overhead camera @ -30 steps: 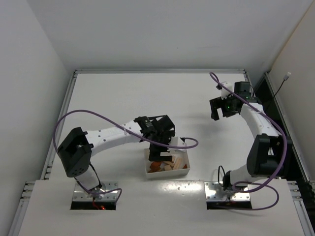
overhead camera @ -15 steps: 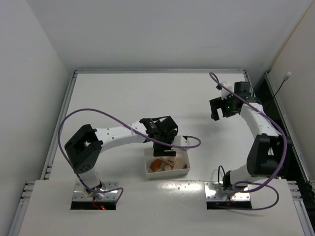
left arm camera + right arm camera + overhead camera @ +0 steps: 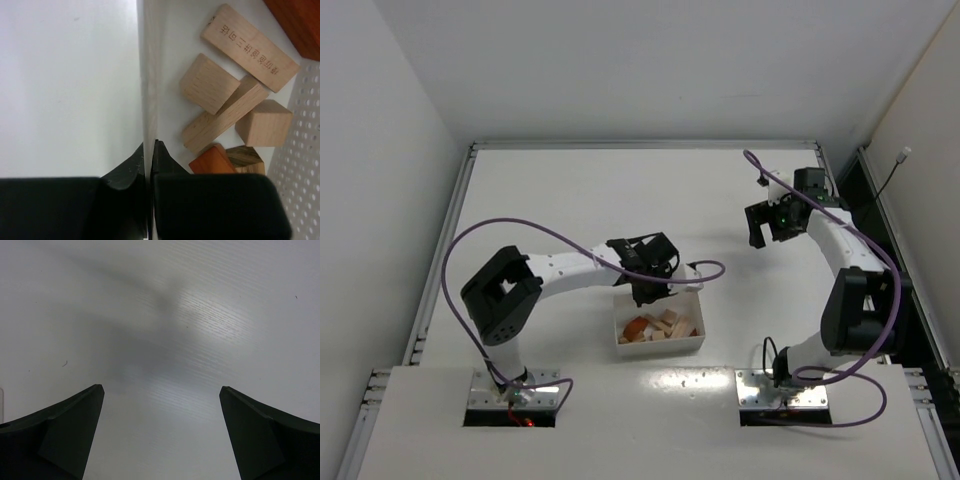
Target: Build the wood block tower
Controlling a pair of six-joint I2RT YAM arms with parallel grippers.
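Several wood blocks [image 3: 660,325] lie loose in a white tray [image 3: 660,348] near the table's front middle. The left wrist view shows a printed tan plank [image 3: 250,47], a tan cube [image 3: 209,83], a tan bar [image 3: 225,121], another tan cube [image 3: 264,129] and a reddish-brown block [image 3: 212,161]. My left gripper [image 3: 645,292] stands at the tray's far wall, left of its middle. Its jaws [image 3: 150,145] are shut on the thin tray wall [image 3: 148,75], one finger inside and one outside. My right gripper [image 3: 767,225] hangs open over bare table at the right [image 3: 161,387]. No tower is in view.
White walls enclose the table on the left, back and right. A purple cable [image 3: 705,275] loops from the left wrist over the tray's far right corner. Another reddish-brown piece [image 3: 297,20] lies at the tray's far side in the left wrist view.
My left gripper has slid back to the tray's far wall and shut on it, with the elbow swinging right. The right arm has not moved.
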